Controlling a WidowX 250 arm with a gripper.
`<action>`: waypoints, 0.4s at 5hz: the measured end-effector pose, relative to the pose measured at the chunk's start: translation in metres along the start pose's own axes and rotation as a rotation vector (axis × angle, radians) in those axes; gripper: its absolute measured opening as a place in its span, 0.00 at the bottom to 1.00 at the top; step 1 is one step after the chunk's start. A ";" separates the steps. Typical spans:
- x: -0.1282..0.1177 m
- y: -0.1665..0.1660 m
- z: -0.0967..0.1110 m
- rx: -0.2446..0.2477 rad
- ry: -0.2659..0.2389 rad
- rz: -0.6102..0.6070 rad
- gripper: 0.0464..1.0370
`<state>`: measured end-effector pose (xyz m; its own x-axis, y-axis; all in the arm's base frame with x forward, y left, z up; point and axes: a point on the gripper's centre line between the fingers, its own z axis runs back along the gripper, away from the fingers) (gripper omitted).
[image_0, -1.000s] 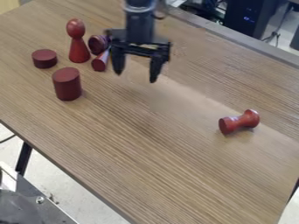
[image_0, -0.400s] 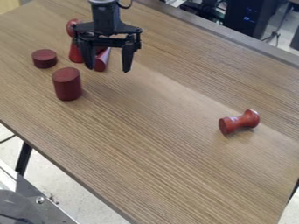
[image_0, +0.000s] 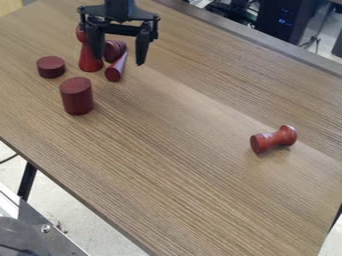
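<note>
our gripper had shifted toward twelve o'clock, wide open and empty, leaving us near the ungrasped lying red cone at eleven o'clock.

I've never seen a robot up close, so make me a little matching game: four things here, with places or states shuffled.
1. Gripper
2. Slim cone
3. Tall cylinder
4. Spool-like piece

A. Upright, at the left
B. Lying alone, at the right
C. Black, fingers apart
D. Lying down, just below the gripper in the picture

Pairs: 1-C, 2-D, 3-A, 4-B
</note>
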<state>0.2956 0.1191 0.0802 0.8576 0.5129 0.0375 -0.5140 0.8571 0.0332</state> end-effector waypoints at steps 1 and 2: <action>0.000 0.011 -0.001 0.010 0.007 0.040 0.96; -0.009 0.027 -0.005 -0.015 0.065 0.124 0.96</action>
<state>0.2743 0.1382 0.0757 0.7871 0.6164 -0.0245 -0.6161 0.7874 0.0178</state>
